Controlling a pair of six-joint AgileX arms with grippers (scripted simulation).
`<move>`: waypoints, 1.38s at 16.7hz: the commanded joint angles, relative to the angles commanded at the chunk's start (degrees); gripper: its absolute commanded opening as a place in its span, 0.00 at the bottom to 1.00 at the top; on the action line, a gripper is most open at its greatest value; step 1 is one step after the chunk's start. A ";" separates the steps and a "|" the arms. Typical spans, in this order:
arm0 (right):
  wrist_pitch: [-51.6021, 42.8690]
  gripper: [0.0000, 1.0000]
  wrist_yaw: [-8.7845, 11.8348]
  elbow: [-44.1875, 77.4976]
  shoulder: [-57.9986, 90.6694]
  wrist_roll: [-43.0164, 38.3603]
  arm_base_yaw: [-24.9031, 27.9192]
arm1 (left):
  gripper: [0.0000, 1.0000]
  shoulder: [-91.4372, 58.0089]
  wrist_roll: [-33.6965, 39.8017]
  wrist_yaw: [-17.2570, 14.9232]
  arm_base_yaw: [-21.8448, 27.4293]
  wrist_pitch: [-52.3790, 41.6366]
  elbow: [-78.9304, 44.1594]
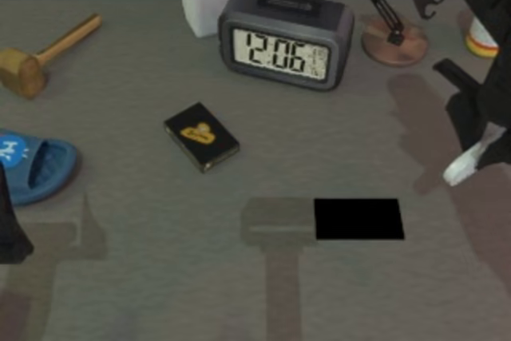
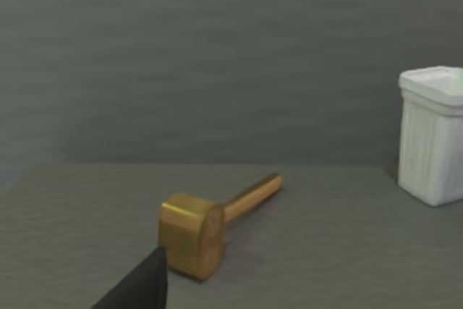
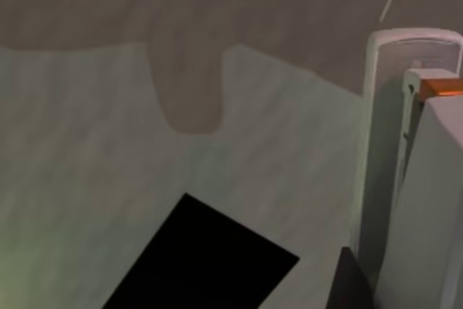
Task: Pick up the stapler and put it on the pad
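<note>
Stapler (image 1: 465, 167) is seen from above held in the right pincer (image 1: 479, 157) over the bench's right side, raised clear so it can be carried across to the pad (image 1: 359, 219), which lies near, toward the centre. The left arm is parked at the left edge.

From the left wrist, only a hammer (image 2: 206, 223) and white bin (image 2: 432, 135) are shown; that pincer's state cannot be told.

From the right wrist, the stapler (image 3: 405, 171) is seen clamped close, the pad (image 3: 202, 262) just below.

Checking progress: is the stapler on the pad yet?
No. The stapler hangs in the right gripper, beside the bare pad.
</note>
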State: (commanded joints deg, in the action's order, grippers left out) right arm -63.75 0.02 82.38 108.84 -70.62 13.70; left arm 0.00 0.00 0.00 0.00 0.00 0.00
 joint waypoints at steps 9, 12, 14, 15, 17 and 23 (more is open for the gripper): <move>-6.26 0.00 -0.12 10.94 5.97 -39.42 12.78 | 1.00 0.00 0.00 0.00 0.00 0.00 0.00; -7.39 0.00 -0.21 13.72 6.74 -48.41 16.27 | 1.00 0.00 0.00 0.00 0.00 0.00 0.00; -7.63 0.00 -0.27 14.70 6.77 -51.39 17.57 | 1.00 0.00 0.00 0.00 0.00 0.00 0.00; -7.67 0.00 -0.29 14.90 6.76 -51.97 17.83 | 1.00 0.00 0.00 0.00 0.00 0.00 0.00; -7.67 0.00 -0.29 14.92 6.75 -52.03 17.86 | 1.00 0.00 0.00 0.00 0.00 0.00 0.00; -3.41 0.00 -0.33 11.59 7.71 -51.95 17.57 | 1.00 0.00 0.00 0.00 0.00 0.00 0.00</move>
State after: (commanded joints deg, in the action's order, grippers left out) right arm -67.16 -0.30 93.97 116.55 -122.57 31.27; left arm 0.00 0.00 0.00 0.00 0.00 0.00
